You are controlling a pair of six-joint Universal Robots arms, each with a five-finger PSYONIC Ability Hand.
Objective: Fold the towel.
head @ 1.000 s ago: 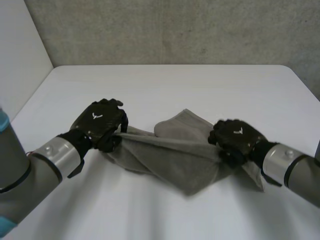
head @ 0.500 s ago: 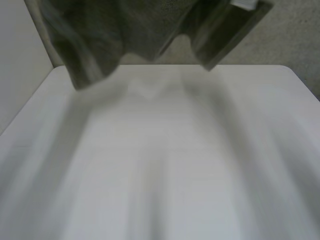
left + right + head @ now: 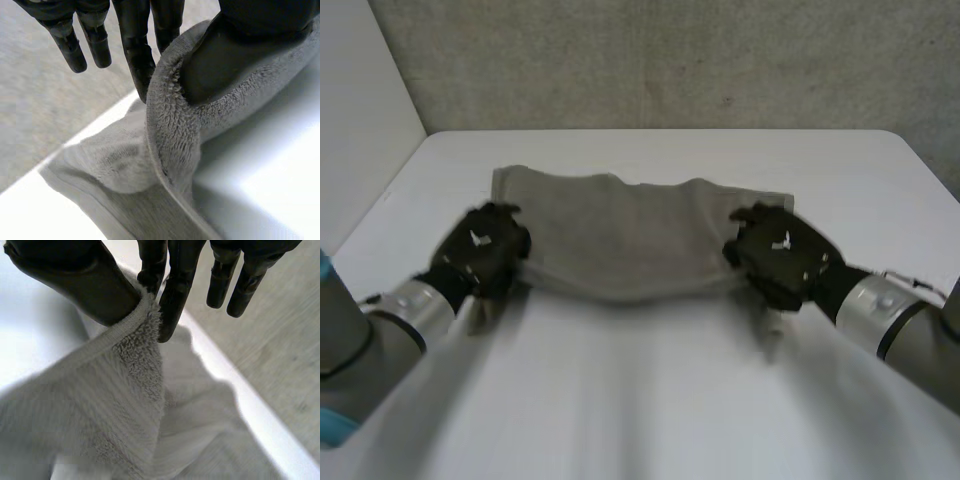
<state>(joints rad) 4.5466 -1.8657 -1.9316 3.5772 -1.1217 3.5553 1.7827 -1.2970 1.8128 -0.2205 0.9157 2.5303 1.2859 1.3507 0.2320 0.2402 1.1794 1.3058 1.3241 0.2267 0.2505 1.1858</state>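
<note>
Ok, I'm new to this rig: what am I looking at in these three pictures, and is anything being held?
It is a two-armed robot at a white table, each arm ending in a black hand. The wide picture is from a camera between and behind the arms, looking down. There the left hand and the right hand each hold a near corner of a grey towel, spread between them with its far edge on the table. The two close pictures are from a camera on each wrist, looking along the palm: each shows the towel's edge pinched between the thumb and a finger.
</note>
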